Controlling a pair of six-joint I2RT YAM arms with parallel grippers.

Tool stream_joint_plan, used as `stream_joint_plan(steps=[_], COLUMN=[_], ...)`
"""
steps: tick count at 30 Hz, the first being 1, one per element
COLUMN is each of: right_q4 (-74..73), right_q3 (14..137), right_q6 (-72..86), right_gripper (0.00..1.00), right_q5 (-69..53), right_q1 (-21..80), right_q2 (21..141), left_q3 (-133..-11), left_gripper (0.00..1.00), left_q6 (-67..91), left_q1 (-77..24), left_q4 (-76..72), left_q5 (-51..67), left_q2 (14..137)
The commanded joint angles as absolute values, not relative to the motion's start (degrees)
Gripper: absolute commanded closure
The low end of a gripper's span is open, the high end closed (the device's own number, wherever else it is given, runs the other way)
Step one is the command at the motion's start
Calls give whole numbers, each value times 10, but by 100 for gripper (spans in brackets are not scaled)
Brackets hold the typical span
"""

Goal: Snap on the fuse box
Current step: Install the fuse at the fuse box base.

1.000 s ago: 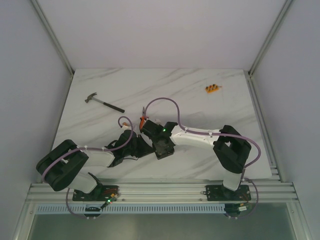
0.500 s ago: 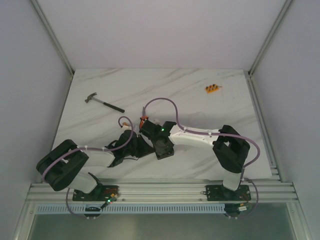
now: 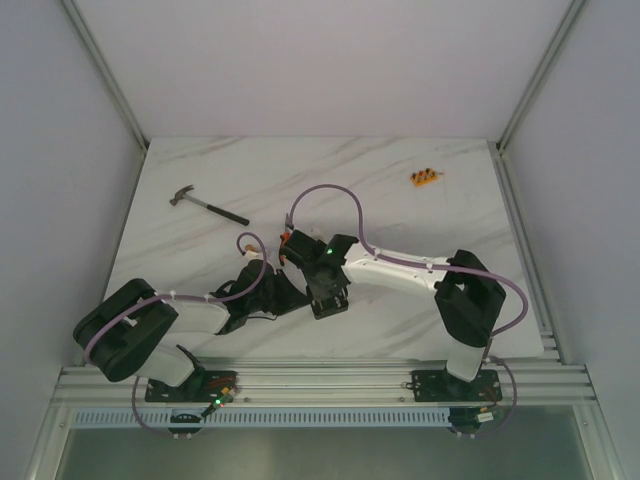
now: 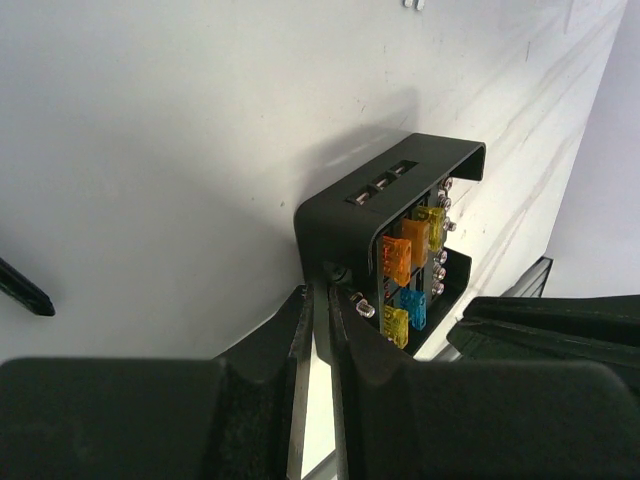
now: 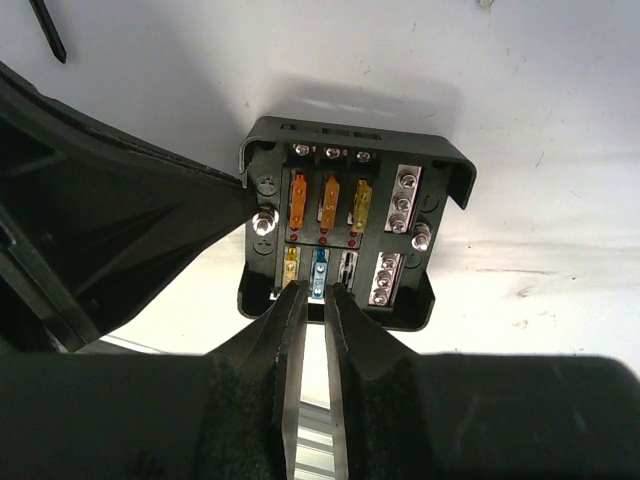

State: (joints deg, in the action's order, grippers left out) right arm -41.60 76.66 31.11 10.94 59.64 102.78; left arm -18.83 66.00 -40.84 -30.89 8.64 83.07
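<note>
The fuse box (image 5: 345,235) is a black square box with orange, yellow and blue fuses, lying open-side up on the white table. It also shows in the left wrist view (image 4: 390,215). No clear lid is discernible. My left gripper (image 4: 322,295) is shut on the box's side wall. My right gripper (image 5: 314,292) is shut to a narrow slit, its tips at the box's near edge by the blue fuse (image 5: 319,272), with nothing seen between them. In the top view both wrists meet at the table's middle and partly hide the box.
A hammer (image 3: 208,205) lies at the left back. A small orange strip of fuses (image 3: 425,178) lies at the right back. An orange-handled tool (image 3: 287,243) pokes out just behind the wrists. The metal rail (image 3: 320,380) runs along the near edge.
The right wrist has lifted slightly and its cable loop has risen. The left arm has not moved.
</note>
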Motion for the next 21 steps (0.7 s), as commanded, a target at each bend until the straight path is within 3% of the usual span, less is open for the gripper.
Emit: stream_joint_plan(steps=[1, 9, 15, 21], right_q4=[-409, -412, -420, -438], right_q3=[754, 742, 729, 710], right_q6=[326, 332, 332, 319], right_gripper=[81, 89, 99, 100], right_q5=[108, 102, 96, 67], right_q1=[594, 592, 592, 596], right_q2=[1042, 1060, 1067, 1095], left_q3=[-180, -180, -180, -180], left_gripper=[79, 79, 80, 80], left_q6=[656, 656, 656, 657], left_q1=[-410, -410, -411, -411], left_q4=[-263, -263, -264, -261], left_q5=[74, 75, 75, 74], left_q2=[851, 851, 852, 850])
